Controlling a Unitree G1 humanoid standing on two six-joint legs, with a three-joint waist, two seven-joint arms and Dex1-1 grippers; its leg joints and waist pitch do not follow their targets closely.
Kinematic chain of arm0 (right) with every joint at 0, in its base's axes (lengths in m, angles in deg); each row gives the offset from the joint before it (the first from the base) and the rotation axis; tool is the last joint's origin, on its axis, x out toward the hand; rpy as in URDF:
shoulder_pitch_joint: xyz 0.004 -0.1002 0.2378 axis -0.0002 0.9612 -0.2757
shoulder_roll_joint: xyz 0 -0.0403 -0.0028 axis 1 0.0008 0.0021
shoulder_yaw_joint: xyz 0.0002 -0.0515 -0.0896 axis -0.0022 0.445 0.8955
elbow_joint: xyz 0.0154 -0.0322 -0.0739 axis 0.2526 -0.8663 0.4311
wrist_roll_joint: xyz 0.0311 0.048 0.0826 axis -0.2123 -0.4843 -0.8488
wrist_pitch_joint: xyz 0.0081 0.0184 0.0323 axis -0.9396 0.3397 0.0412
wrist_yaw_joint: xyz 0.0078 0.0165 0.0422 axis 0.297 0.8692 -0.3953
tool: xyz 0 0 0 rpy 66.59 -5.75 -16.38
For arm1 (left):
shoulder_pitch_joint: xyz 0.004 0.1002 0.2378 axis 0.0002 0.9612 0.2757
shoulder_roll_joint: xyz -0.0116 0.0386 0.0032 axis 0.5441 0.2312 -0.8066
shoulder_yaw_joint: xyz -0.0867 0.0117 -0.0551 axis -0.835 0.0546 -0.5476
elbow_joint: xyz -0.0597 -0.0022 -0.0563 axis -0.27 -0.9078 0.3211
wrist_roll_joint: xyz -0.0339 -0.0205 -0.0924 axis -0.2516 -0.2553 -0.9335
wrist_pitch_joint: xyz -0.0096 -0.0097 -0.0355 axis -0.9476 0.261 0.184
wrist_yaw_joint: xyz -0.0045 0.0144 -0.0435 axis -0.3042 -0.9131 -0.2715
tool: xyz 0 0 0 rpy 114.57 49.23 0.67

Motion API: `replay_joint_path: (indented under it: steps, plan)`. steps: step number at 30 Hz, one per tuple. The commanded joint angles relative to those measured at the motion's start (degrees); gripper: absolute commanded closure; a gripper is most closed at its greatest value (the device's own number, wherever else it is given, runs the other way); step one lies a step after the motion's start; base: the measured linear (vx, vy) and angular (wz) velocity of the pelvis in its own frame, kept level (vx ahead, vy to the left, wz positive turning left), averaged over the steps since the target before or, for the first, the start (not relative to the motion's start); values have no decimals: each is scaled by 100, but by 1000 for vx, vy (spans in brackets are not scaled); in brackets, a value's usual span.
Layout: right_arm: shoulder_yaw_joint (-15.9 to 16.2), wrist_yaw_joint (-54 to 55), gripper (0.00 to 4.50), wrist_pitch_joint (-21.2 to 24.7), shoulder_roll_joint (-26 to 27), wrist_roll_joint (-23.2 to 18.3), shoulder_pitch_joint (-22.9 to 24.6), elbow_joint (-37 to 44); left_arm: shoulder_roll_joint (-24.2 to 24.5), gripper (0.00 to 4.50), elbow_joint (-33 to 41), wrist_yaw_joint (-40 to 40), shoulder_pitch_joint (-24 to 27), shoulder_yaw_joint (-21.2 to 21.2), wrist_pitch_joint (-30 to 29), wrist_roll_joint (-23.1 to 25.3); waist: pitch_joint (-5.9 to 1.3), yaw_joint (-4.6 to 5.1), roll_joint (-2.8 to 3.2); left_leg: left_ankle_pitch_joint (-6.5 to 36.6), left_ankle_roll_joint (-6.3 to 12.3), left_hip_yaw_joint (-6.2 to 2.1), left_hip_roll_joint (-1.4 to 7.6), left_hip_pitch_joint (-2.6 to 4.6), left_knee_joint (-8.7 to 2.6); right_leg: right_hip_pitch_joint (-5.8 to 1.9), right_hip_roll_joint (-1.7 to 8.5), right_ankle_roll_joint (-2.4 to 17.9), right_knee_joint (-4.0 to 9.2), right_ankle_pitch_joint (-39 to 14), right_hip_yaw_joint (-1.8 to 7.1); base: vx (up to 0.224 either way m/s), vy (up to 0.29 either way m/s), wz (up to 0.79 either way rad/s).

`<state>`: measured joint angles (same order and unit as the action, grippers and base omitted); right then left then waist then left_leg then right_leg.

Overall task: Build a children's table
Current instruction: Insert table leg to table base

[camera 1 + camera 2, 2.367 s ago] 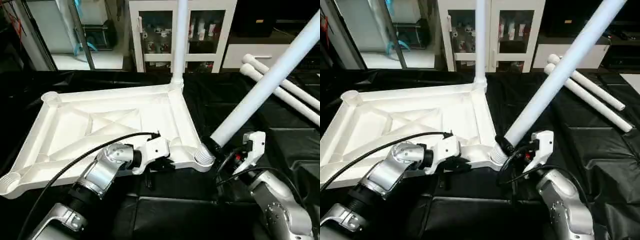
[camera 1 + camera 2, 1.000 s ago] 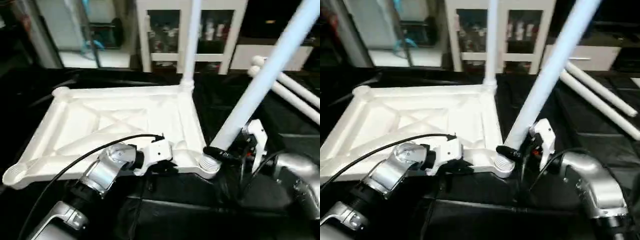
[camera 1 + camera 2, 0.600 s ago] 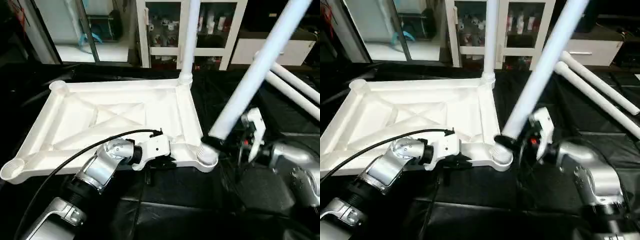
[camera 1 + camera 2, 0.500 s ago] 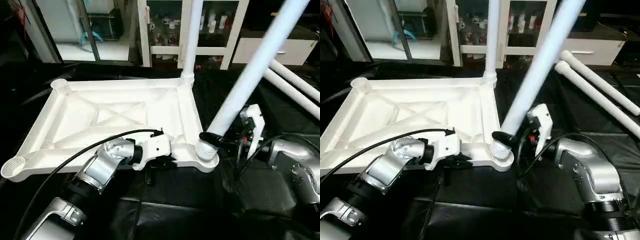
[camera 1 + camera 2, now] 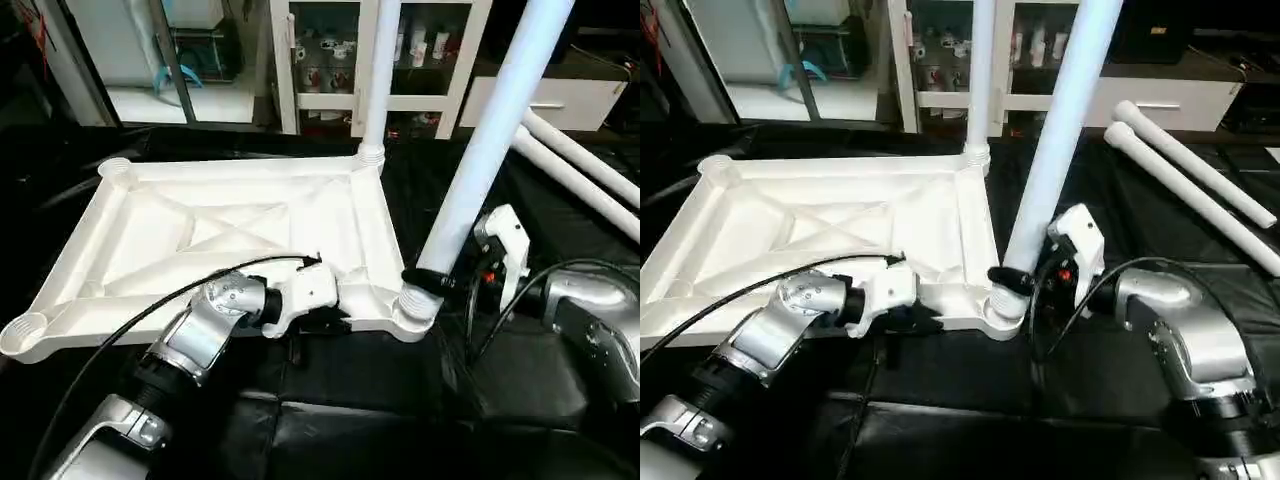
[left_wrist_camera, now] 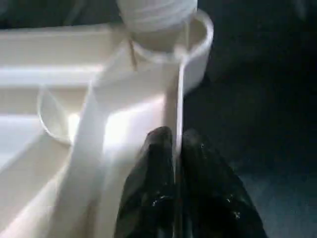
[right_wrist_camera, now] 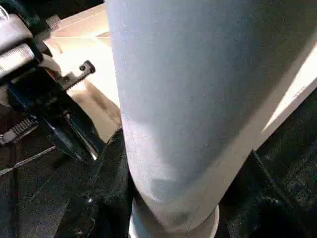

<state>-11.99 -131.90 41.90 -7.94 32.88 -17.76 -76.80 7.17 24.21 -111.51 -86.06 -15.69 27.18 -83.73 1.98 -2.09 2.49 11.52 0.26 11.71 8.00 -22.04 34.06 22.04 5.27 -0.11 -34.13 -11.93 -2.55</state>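
Left gripper pinches the tabletop rim. Right gripper clasps a leg just above the near corner socket.

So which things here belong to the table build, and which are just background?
Job:
- tabletop
- fitted leg
- leg at the near socket, in the right pincer
- two spare legs
- left pincer on the tabletop rim

Lying about:
- white cabinet
- black table cover

Two black gripper fingers of the left gripper pinch the thin edge wall of a white ribbed plastic tabletop. Just beyond them, a white tube leg sits in the round corner socket, over black cloth.
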Motion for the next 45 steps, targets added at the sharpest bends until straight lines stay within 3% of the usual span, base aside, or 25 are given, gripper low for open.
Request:
replay_joint_path:
  steps: [1,4,6,8,13,14,15,21,28,34,37,44,45]
  plan:
    - [-104,6,264,27,-62,4,-55,178,73,362,102,-22,-141,-50,50,6,-312,-22,-55,598,538,-243,556,152,-383,-200,403,1624,292,-18,230,0,0,0]
    - [-117,-4,264,30,-60,17,-53,190,77,361,85,-62,-153,-30,30,7,-313,-24,-83,597,542,-240,553,147,-376,-218,414,1641,282,86,231,0,0,0]
    - [-134,10,264,29,-63,17,-39,220,80,361,3,-118,-188,-4,8,38,-313,-26,-29,615,510,-246,550,147,-372,-222,415,1649,280,113,231,0,0,0]
    - [-144,21,264,33,-64,11,-27,240,85,361,-99,-96,-233,29,66,119,-314,-18,-56,654,496,-240,545,146,-370,-228,409,1656,281,124,232,0,0,0]
    - [-149,50,264,45,-71,-9,28,300,69,361,-279,-61,-328,96,1,133,-318,-18,-49,704,462,-247,547,150,-368,-232,409,1666,273,106,230,0,0,0]
    - [-139,57,264,42,-71,3,36,304,72,361,-315,-114,-333,132,-11,133,-315,-24,-11,726,444,-252,547,151,-367,-230,416,1674,271,94,231,0,0,0]
    - [-120,57,264,30,-78,28,40,301,69,361,-357,-133,-334,166,-7,151,-313,-14,-32,773,420,-249,547,151,-371,-232,408,1675,280,62,230,0,0,0]
    - [-36,35,264,26,-81,79,45,322,-3,361,-698,7,-387,274,158,372,-318,-15,-33,745,425,-254,549,145,-362,-242,420,1671,279,92,231,0,0,0]
    - [50,-25,264,17,-89,126,7,311,-49,361,-885,44,-435,365,264,467,-310,-16,-34,956,331,-253,550,164,-377,-231,423,1622,310,-249,234,0,0,0]
    - [353,-246,264,98,-262,356,-21,190,-72,417,-954,-83,-451,375,295,429,-308,-8,-20,1023,261,-265,553,158,-388,-231,412,1591,312,-282,229,0,0,0]
    - [430,-257,264,79,-273,438,-29,111,-78,448,-975,-103,-449,368,292,411,-314,-5,-29,948,323,-260,548,150,-375,-236,425,1617,304,-149,235,0,0,0]
    - [458,-145,264,-42,-81,523,-154,-233,-114,450,-920,-121,-402,357,252,362,-315,-5,-28,932,367,-260,548,146,-368,-230,430,1647,308,-245,231,0,0,0]
    - [432,-103,264,-64,-18,510,-190,-296,-114,450,-892,-129,-389,353,238,354,-316,-10,-49,936,357,-259,551,150,-368,-228,429,1638,305,-278,230,0,0,0]
